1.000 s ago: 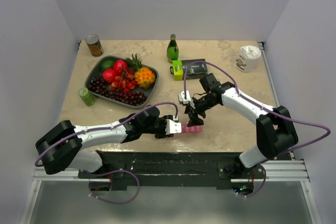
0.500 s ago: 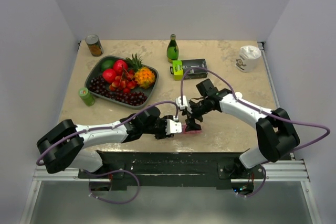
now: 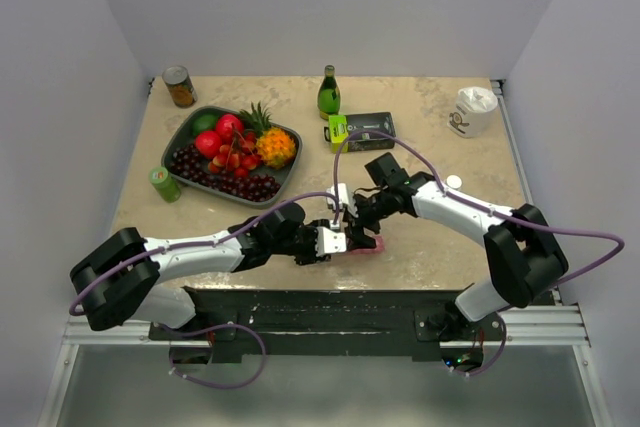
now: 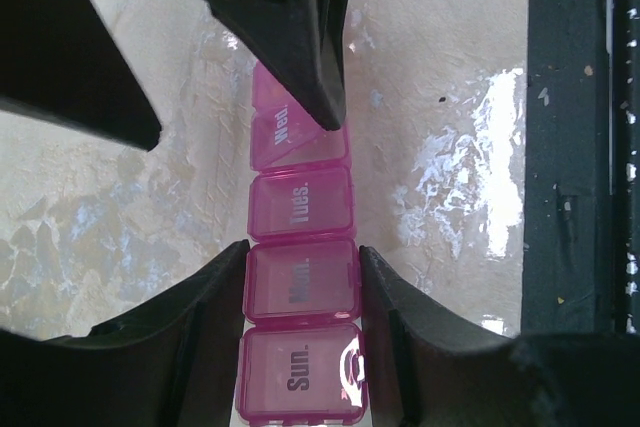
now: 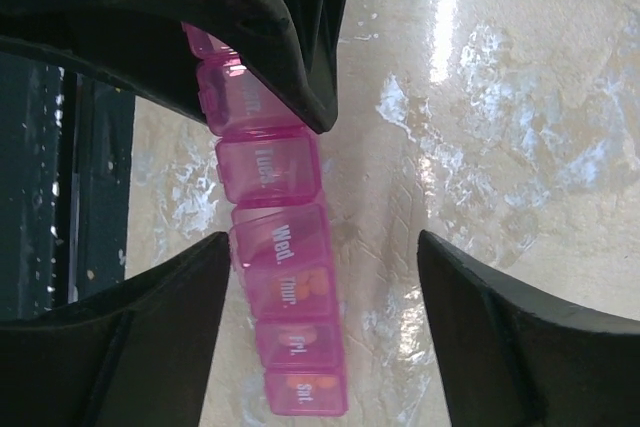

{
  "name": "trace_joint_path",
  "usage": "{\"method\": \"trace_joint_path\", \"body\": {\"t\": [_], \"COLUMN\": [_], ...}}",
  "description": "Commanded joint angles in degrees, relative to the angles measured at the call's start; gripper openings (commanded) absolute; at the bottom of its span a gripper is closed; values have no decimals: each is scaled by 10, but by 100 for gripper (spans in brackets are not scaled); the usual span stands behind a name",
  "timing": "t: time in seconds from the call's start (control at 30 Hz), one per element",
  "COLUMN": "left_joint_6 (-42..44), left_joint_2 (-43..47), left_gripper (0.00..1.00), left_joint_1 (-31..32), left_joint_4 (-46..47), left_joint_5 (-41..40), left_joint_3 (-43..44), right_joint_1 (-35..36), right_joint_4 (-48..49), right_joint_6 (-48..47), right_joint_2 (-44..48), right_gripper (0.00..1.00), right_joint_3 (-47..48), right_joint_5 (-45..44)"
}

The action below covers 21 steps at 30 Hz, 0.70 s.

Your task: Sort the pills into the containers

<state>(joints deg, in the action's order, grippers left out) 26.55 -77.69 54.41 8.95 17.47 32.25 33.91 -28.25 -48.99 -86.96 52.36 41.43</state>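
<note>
Beige marbled table (image 3: 250, 92) (white walls (image 3: 300, 7)): left tool (image 4: 303, 277) clamps pink organiser (image 4: 300, 209); right tool (image 5: 320, 242) spread wide.

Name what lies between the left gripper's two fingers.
The organiser, at its Mon. compartment, with both fingers against its sides; the left wrist view shows it.

My left gripper (image 4: 303, 252) pinches the pink organiser (image 4: 303, 204) at its Mon. lid; at twelve o'clock, one finger of the right gripper (image 4: 238, 129) covers Wed.
</note>
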Motion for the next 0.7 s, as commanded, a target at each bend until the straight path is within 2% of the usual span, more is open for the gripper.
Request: {"method": "trace_joint_path", "body": {"t": [0.0, 0.17, 0.27, 0.67], "left_joint_6": [-4, -1, 1, 2], "left_joint_2": [4, 1, -4, -22], "left_gripper": [0, 0, 0, 0], "left_joint_1": [1, 1, 1, 1], "left_joint_4": [17, 17, 15, 19], "left_joint_5": [12, 16, 15, 15], "left_joint_3": [8, 8, 9, 13], "right_joint_1": [0, 1, 1, 1], "right_joint_4": [69, 98, 107, 137], "right_joint_6": [68, 108, 123, 159], "right_joint_2": [3, 1, 0, -15], "right_gripper": [72, 57, 52, 46], "right_joint_3": [9, 14, 18, 27], "right_joint_5": [-55, -93, -109, -147]}}
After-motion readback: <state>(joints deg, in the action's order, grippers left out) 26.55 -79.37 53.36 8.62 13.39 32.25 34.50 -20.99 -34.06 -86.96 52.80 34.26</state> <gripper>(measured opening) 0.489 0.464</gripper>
